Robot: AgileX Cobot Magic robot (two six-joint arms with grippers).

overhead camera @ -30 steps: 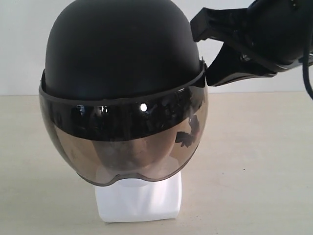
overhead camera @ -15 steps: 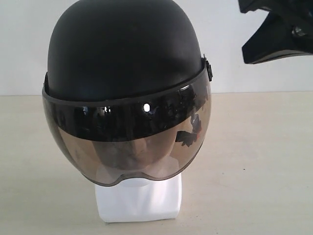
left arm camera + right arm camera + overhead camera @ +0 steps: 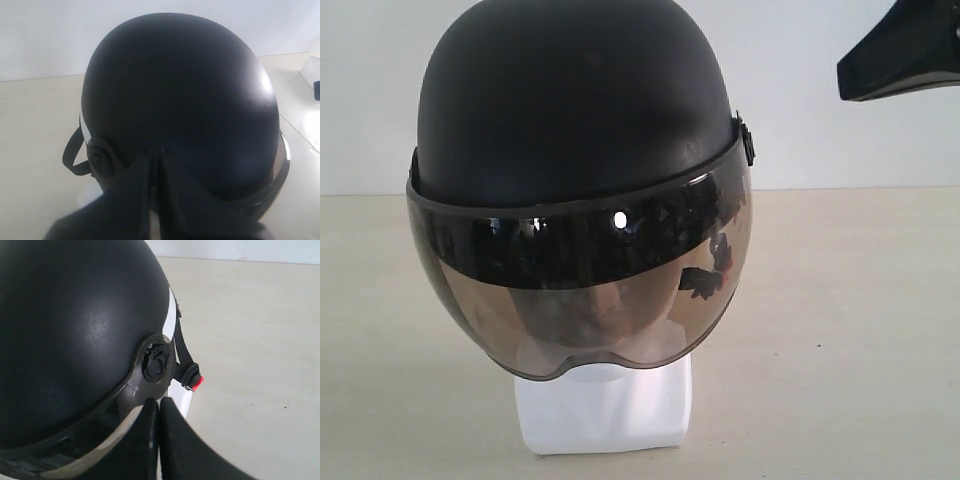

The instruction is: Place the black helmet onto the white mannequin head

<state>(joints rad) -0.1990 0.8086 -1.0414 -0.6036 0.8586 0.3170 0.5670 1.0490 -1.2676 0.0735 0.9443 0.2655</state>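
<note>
We judge the black helmet (image 3: 575, 110) seated on the white mannequin head (image 3: 605, 410); the left gripper (image 3: 156, 162) and the right gripper (image 3: 159, 407), fingers pressed together, grip nothing.

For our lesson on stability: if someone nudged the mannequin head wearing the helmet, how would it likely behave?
Probably top-heavy: the black helmet is wider than the narrow base of the white mannequin head, so it may tip. The helmet might also shift, since a chin strap hangs loose.

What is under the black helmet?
The white mannequin head: its squarish base shows below the smoky visor, with a dim face shape through the tint. The black helmet covers the crown and sides.
</note>
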